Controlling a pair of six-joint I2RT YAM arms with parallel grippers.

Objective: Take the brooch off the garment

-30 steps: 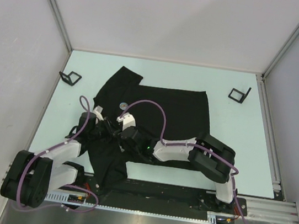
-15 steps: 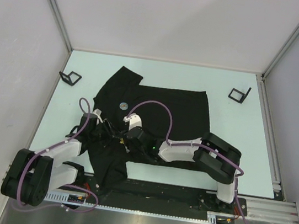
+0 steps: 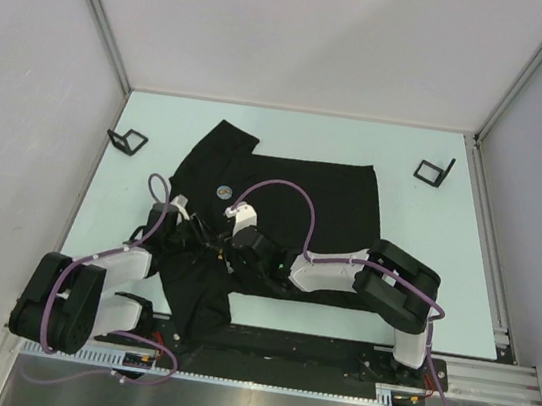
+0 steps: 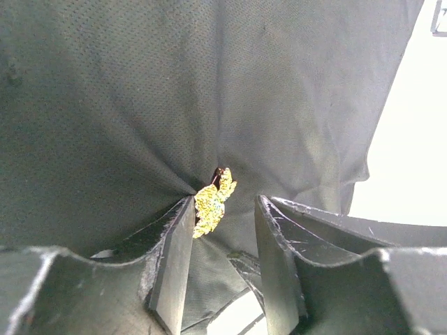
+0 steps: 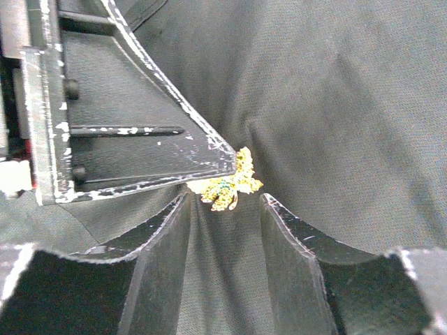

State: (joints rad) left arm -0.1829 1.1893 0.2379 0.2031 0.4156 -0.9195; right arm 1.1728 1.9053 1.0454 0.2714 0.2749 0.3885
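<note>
The garment [image 3: 322, 200] is a black T-shirt spread flat on the pale table [image 3: 417, 244]. The brooch [image 4: 213, 199] is a small glittering gold piece pinned where the cloth puckers. My left gripper [image 4: 223, 202] is open, and the brooch lies at its tips, close against the left finger. My right gripper [image 5: 226, 197] is open too, with the brooch [image 5: 229, 183] just ahead of its fingertips. One left finger [image 5: 140, 139] reaches in from the side in the right wrist view, its tip at the brooch. From above, the left gripper [image 3: 200, 239] and right gripper [image 3: 220, 244] meet tip to tip and partly hide the brooch.
A small round pale mark [image 3: 223, 192] shows on the shirt beyond the grippers. Two black wire stands sit at the back left [image 3: 128, 140] and back right [image 3: 435, 172]. White walls enclose the table on three sides.
The left jaws have opened wider, and the right jaws have narrowed slightly. Both grippers stay together over the same spot, while the left arm's elbow has shifted a little to the right.
</note>
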